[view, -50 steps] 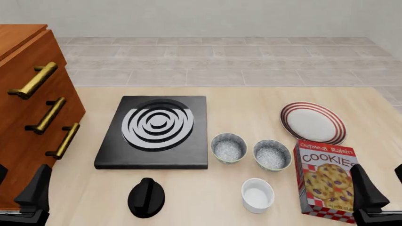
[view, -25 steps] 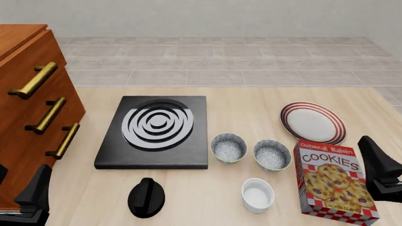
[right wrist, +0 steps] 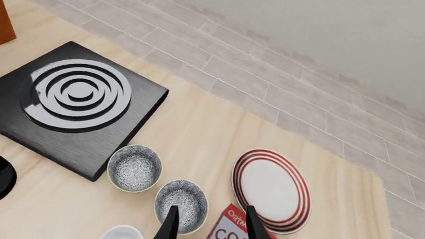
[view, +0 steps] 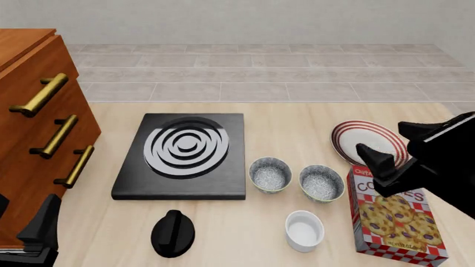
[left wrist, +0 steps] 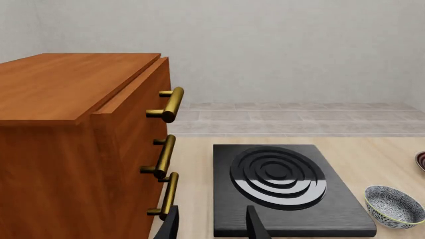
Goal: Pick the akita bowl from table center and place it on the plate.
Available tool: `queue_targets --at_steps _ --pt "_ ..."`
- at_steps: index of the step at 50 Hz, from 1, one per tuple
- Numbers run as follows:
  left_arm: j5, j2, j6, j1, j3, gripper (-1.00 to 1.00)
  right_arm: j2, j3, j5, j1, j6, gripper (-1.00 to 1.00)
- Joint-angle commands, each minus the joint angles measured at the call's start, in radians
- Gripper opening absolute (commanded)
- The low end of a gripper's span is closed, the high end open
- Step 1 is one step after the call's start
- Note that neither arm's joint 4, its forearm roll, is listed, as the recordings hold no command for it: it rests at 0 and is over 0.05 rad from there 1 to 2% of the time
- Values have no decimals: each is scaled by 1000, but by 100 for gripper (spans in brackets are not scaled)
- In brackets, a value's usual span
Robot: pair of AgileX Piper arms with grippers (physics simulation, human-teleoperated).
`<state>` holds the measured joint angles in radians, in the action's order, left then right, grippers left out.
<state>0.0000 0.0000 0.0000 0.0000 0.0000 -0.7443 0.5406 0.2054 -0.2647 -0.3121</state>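
The akita bowl (view: 270, 174) (right wrist: 135, 168) (left wrist: 393, 205) stands upright at the table's middle, just right of the stove's front corner. Its twin speckled bowl (view: 321, 182) (right wrist: 181, 200) sits close on its right. The red-striped plate (view: 369, 144) (right wrist: 271, 189) lies further back on the right. My right gripper (view: 384, 140) (right wrist: 211, 221) hangs open and empty in the air over the plate's near edge and the cookie box, right of both bowls. My left gripper (view: 22, 223) (left wrist: 212, 225) stays open at the front left corner, beside the drawers.
A black stove burner (view: 182, 154) lies left of the bowls, with a black knob (view: 173, 232) in front of it. A white ramekin (view: 304, 230) and a cookie box (view: 395, 214) sit at the front right. A wooden drawer cabinet (view: 33, 128) stands at the left edge.
My right gripper rose from the front right corner and moved forward and left, now over the cookie box and plate edge. The left gripper and all objects stayed still.
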Motion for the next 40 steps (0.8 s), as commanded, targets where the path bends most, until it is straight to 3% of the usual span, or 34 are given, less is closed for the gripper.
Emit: queue_targets --at_steps 1,7,10,20,25,34,36,40 --pt "0 0 0 0 0 100 -214 104 40 -123 -111 100" --pt "0 0 0 0 0 100 -346 144 51 -190 -134 100" --pt "0 0 0 0 0 100 -394 176 83 -252 -119 100" --pt "0 0 0 0 0 100 -465 253 140 -274 -199 100" --pt "0 0 0 0 0 100 -523 267 157 -315 -203 100" --pt "0 0 0 0 0 100 -609 285 168 -333 -293 100" --pt "0 0 0 0 0 100 -629 300 179 -351 -284 100" --pt "0 0 0 0 0 100 -659 290 168 -328 -336 100"
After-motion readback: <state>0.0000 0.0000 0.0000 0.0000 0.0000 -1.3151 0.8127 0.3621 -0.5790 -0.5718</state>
